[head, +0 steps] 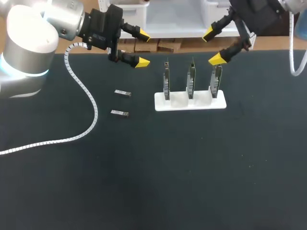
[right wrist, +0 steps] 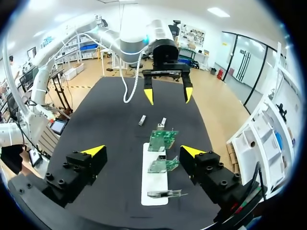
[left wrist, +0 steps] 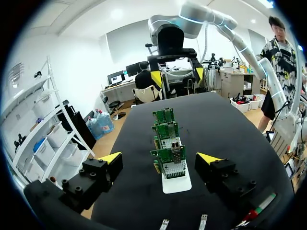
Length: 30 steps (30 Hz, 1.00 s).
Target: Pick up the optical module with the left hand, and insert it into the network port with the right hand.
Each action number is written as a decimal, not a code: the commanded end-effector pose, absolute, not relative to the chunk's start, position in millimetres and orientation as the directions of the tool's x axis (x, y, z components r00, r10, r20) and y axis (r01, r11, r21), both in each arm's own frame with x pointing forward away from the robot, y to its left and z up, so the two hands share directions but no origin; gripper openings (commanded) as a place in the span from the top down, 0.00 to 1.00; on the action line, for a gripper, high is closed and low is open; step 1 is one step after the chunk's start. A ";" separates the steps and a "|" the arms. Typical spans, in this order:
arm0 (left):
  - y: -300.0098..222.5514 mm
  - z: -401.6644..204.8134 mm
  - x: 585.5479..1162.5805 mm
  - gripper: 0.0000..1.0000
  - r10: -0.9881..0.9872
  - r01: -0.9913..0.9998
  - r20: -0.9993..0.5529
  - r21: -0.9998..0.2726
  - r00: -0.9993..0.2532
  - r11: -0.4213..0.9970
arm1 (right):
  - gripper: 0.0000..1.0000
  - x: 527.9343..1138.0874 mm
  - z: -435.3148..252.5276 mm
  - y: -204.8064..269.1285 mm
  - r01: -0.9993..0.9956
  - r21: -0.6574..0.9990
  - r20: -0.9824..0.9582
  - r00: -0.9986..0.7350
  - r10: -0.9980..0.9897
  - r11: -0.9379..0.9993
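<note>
- While the left gripper and the right gripper hang spread and empty, the nearer optical module lies flat under the left one, back of its fingertips.
- Probably best: drop straight, pinch the long sides, keep level; the boards sit under the right gripper.

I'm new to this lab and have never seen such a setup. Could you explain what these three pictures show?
Two robot arms stand at a black table. One picture looks down from above; the other two come from a camera on each wrist. The left gripper and right gripper, with yellow tips, are both open above the table, holding nothing. On the table lie two optical modules; beside them a white stand holds three upright circuit boards.
</note>
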<state>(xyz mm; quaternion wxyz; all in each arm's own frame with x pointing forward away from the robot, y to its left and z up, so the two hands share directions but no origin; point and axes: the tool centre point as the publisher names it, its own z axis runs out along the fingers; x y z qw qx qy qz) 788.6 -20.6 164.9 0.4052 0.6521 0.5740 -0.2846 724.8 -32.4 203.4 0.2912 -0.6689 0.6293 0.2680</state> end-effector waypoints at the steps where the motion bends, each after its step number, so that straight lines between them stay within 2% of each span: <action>1: -20.9 165.3 790.3 0.00 0.522 0.980 -0.834 0.199 0.178 -0.016 | 0.00 715.0 200.0 -35.5 -0.998 -0.063 -0.729 0.056 -0.682 -0.014; 17: -20.9 165.3 790.3 0.00 0.522 0.980 -0.834 0.199 0.178 -0.016 | 0.00 709.1 197.7 -45.2 -0.999 -0.024 -0.710 -0.013 -0.704 0.043; 28: -20.9 165.3 790.3 0.00 0.522 0.980 -0.834 0.199 0.178 -0.016 | 0.00 709.1 197.7 -45.2 -0.999 -0.024 -0.710 -0.013 -0.704 0.043; 30: -20.9 165.3 790.3 0.00 0.522 0.980 -0.834 0.199 0.178 -0.016 | 0.00 709.1 195.2 -43.7 -1.000 -0.007 -0.722 0.008 -0.691 -0.005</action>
